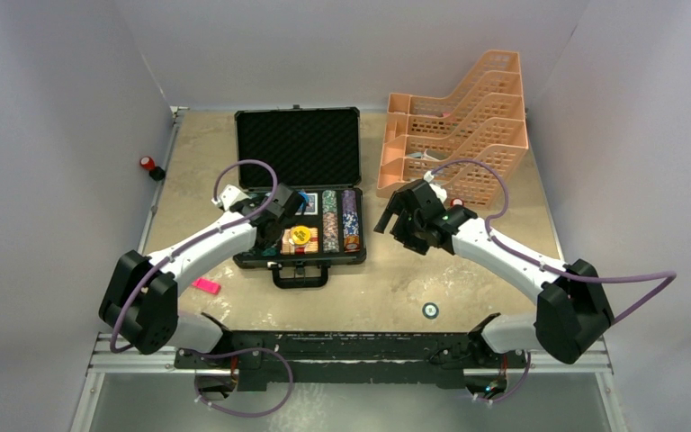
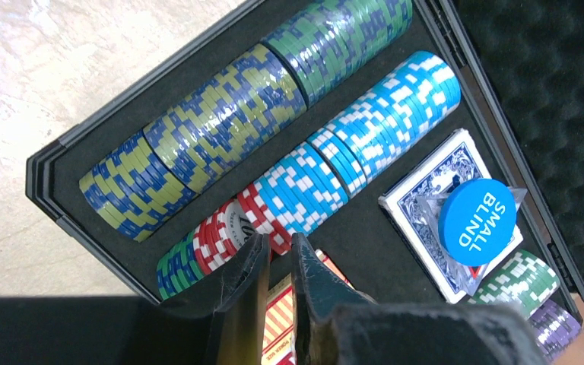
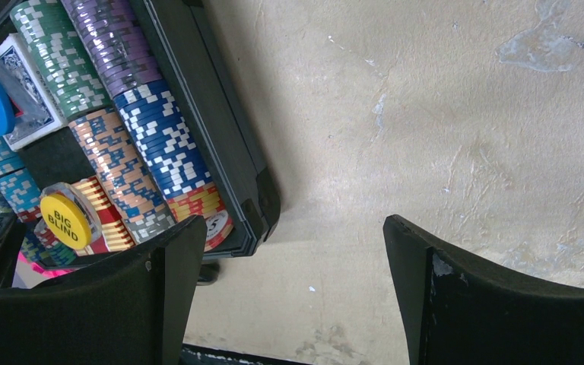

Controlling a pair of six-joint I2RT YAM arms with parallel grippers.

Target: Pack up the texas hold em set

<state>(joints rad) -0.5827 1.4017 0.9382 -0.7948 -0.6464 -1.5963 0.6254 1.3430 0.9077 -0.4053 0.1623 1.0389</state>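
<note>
- My left gripper (image 2: 277, 247) hangs over the left half of the briefcase (image 1: 297, 148). Its tips sit just at the red-and-white chips (image 2: 224, 232). The fingers are nearly together with a thin slot between, and I cannot tell whether they pinch anything.
- My right gripper (image 3: 293, 228) is spread wide and holds nothing, over bare bench (image 3: 441, 114) just right of the briefcase.
- The briefcase is black and lies open mid-bench. Its lid is lined with egg-crate foam, and its handle (image 1: 301, 276) faces me.
- Chips stand on edge in rows: yellow-green-and-blue chips (image 2: 198, 144), light-blue chips (image 2: 365, 129), purple chips (image 3: 114, 46), dark-blue chips (image 3: 163, 144).
- A blue-backed card deck (image 2: 418, 201) carries the SMALL BLIND button (image 2: 477, 220).
- The yellow BIG BLIND button (image 3: 66, 217) lies among the near rows.
- A peach tray rack (image 1: 468, 126) stands right of the lid, and a pink marker (image 1: 205, 286) lies left of the handle.
</note>
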